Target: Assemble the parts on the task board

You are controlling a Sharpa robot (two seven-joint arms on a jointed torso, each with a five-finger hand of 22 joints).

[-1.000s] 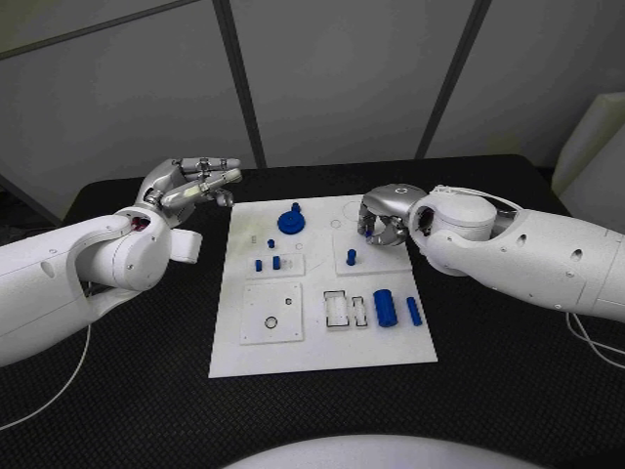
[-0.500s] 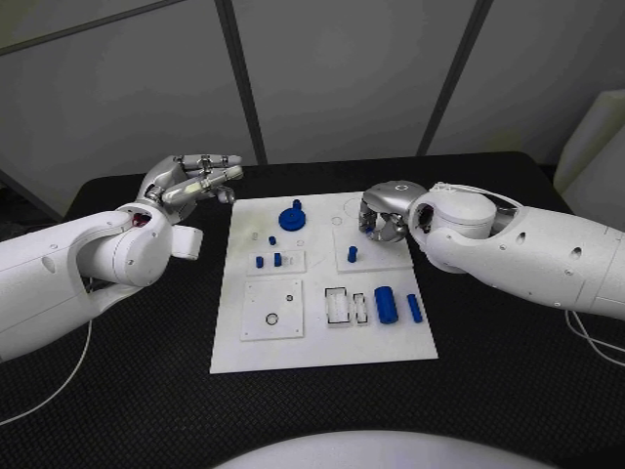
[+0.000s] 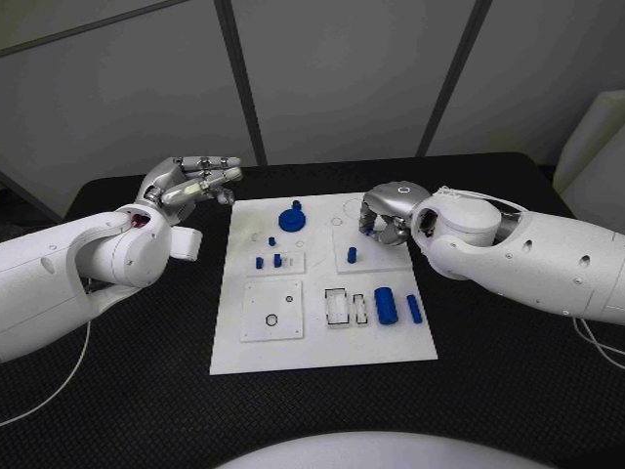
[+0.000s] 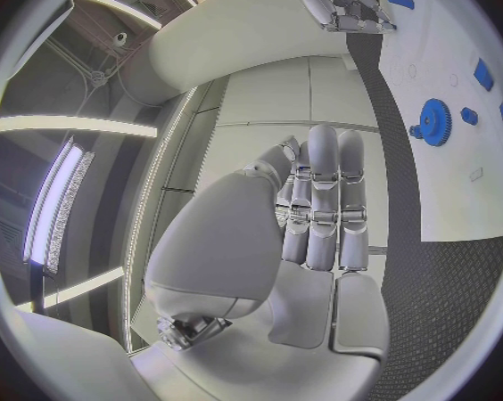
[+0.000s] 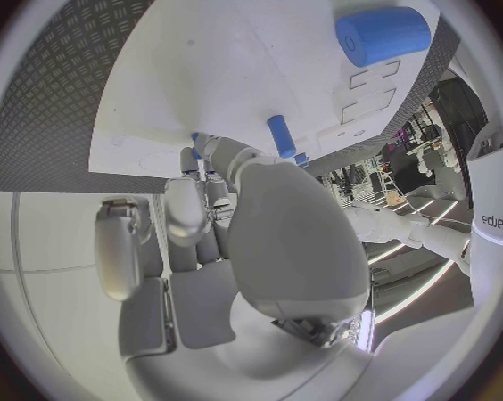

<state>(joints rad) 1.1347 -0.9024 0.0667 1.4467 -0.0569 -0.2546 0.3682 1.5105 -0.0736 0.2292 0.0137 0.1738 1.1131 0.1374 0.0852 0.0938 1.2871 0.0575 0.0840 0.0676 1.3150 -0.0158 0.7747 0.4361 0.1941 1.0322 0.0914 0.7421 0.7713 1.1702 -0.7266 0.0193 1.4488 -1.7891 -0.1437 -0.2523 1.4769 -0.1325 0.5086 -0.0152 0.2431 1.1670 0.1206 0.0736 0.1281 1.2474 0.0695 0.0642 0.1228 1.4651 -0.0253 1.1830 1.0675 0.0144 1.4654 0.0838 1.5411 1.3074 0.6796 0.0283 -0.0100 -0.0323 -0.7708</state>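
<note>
So task board (image 3: 327, 337) sits mid-frame w/ blue parts (image 3: 385, 306) on it. Right hand (image 3: 385, 217) hovers over its upper right, fingers curled, holding a small blue peg afaict. Left hand (image 3: 188, 182) upper left off the board, fingers straight & together, empty.

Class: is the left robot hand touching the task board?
Apart. The head view shows the left robot hand raised beyond the task board's far left corner, black table between them.

From the head camera I get even, rather dim light; the white task board (image 3: 327, 352) reads bright against the black table (image 3: 510, 391), with only soft shadows. My wrist views bend every straight edge at the rim. Ceiling light strips (image 4: 56, 205) glare in the left wrist view.
</note>
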